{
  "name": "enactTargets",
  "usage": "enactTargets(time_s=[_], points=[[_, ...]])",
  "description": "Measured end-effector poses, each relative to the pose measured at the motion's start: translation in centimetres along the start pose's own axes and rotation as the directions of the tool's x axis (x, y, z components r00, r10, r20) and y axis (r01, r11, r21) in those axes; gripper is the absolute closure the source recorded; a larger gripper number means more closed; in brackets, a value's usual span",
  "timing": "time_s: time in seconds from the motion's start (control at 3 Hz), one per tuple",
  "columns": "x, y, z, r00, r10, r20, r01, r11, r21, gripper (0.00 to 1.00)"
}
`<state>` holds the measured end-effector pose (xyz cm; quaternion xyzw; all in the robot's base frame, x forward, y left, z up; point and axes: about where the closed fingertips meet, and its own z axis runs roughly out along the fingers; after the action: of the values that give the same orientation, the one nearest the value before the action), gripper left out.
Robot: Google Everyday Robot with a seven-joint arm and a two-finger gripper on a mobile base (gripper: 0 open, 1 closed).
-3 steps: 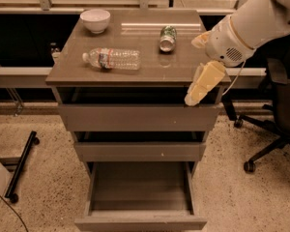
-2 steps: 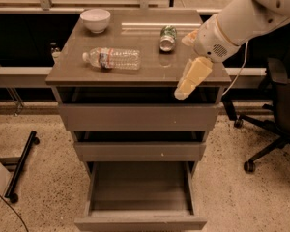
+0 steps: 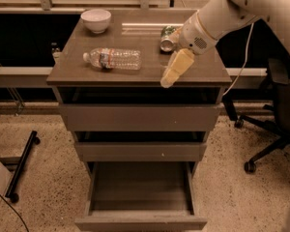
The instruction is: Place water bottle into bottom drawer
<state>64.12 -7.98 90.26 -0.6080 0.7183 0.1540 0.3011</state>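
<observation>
The water bottle (image 3: 113,59) lies on its side left of centre on the desk (image 3: 203,74), white cap pointing to the left of the frame, label band near that end; nothing touches it. The gripper (image 3: 170,76) hangs to its right, near the desk's front edge and just below the green-and-silver can (image 3: 167,37) in the frame, apart from the bottle; it is wide open. As I judge it, the step in hand is the reach and grasp; I want to travel leftward clear of the can, then turn the wrist so the gripper closes across the ribbed body, not along it. A round bottle lying flat will likely roll if nudged from one side, so I'd come down squarely over its middle, right of the label. The white bowl (image 3: 95,19) at upper left sits well off that path; the bottom drawer (image 3: 140,223) stands pulled open at lower centre, ready to receive.
</observation>
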Motion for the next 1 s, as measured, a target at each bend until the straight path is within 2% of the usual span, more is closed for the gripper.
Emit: enactTargets(time_s=[0.67,1.0], points=[[-2.7,-3.3,4.3,0.997,0.031,0.07,-0.028,0.9983,-0.052,0.0],[-5.9,-4.6,5.8,0.995,0.006,0.101,-0.001,0.9989,-0.046,0.0]])
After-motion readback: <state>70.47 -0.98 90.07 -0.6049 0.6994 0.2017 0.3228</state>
